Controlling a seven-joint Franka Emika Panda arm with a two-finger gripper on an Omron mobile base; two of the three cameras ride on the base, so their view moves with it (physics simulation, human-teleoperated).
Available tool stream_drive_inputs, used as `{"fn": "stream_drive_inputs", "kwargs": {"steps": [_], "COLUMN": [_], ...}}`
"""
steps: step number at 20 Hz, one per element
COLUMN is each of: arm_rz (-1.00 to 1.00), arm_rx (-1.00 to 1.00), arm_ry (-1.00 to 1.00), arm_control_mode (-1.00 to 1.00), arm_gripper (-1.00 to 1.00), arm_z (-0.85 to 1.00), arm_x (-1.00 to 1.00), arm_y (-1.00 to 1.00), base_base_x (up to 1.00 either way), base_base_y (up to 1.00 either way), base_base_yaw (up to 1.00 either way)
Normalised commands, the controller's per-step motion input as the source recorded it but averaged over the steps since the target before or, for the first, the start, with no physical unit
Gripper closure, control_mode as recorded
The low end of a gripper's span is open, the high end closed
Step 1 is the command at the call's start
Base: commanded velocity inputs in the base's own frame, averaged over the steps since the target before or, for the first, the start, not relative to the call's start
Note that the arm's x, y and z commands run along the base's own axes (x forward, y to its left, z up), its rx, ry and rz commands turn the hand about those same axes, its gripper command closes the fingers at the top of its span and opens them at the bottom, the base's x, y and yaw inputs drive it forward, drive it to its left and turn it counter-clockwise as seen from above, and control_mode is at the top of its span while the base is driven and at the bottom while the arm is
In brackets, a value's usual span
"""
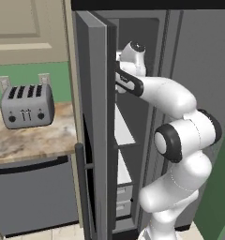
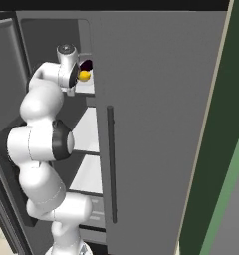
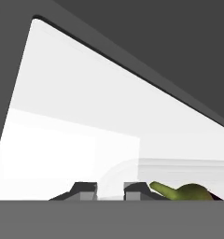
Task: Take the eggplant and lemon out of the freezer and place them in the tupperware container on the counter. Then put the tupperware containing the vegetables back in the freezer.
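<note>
Two small fruits sit on the freezer's (image 2: 52, 45) upper shelf: lemon (image 2: 84, 75) and eggplant (image 2: 86, 64), touching; both light, rounded, probably slippery, best pinched across the middle; the gripper (image 3: 110, 190) is open, seemingly empty.

Flat, even rendered light covers both base views, with no clear source and no hard cast shadows. The freezer (image 1: 133, 70) interior reads dim grey, while its white shelves (image 2: 86, 129) stand out pale. The robot arm (image 1: 180, 136) shows soft shading and faint highlights on its rounded shells. In the hand view the shelf surface (image 3: 86, 121) is nearly blown out to white, with little texture. Edges look slightly soft and blocky throughout, low in resolution, without lens distortion.
</note>
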Motion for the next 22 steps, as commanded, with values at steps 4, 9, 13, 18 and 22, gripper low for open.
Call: {"fn": "stream_drive_inputs", "kwargs": {"steps": [4,9,13,18,22], "arm_rz": [0.00,0.00,0.00,0.00,0.00], "arm_rx": [0.00,0.00,0.00,0.00,0.00], "arm_ry": [0.04,0.05,0.01,0.00,0.00], "arm_control_mode": [-1.00,-1.00,-1.00,-1.00,-1.00], "arm_gripper": [1.00,1.00,1.00,1.00,-1.00], "arm_z": [-0.07,-0.04,-0.15,-0.24,-0.23], "arm_x": [0.38,0.40,0.40,0.35,0.30], "arm_y": [0.13,0.12,0.13,0.11,0.06], "base_base_x": [0.00,0.00,0.00,0.00,0.00], "base_base_y": [0.00,0.00,0.00,0.00,0.00], "base_base_yaw": [0.00,0.00,0.00,0.00,0.00]}}
